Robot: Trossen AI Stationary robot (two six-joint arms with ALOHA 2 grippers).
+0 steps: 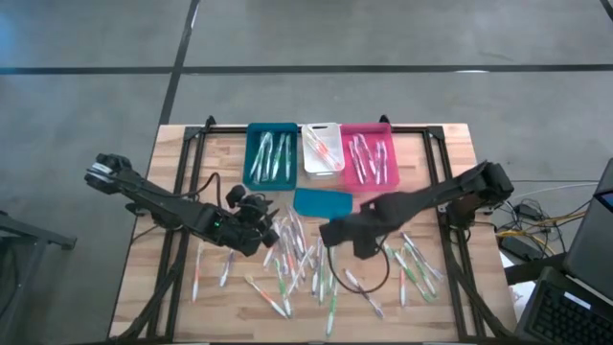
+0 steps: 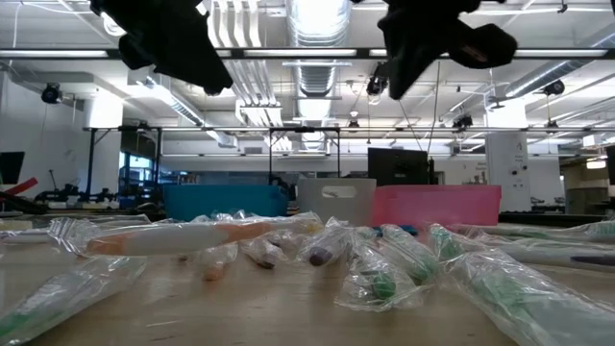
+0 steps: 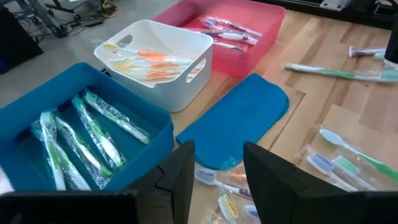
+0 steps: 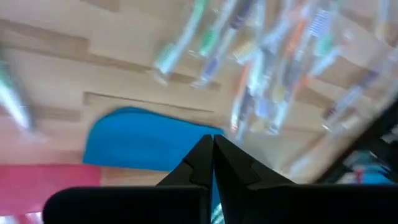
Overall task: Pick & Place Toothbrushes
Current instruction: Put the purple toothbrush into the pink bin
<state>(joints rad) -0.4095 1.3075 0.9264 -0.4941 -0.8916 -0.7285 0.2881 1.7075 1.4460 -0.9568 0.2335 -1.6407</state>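
Right gripper (image 4: 212, 144) pinched fully shut, apparently empty, above the teal lid (image 1: 323, 202). Left gripper (image 3: 217, 165) parted, empty. Next: reopen and descend onto a loose toothbrush (image 1: 365, 293).

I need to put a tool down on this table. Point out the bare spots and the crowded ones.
Bare wood shows along the wooden table's back-left corner beside the teal plastic bin, and at the back-right corner beside the pink plastic bin. The middle and front are crowded with loose wrapped toothbrushes, around the flat teal lid-like piece.
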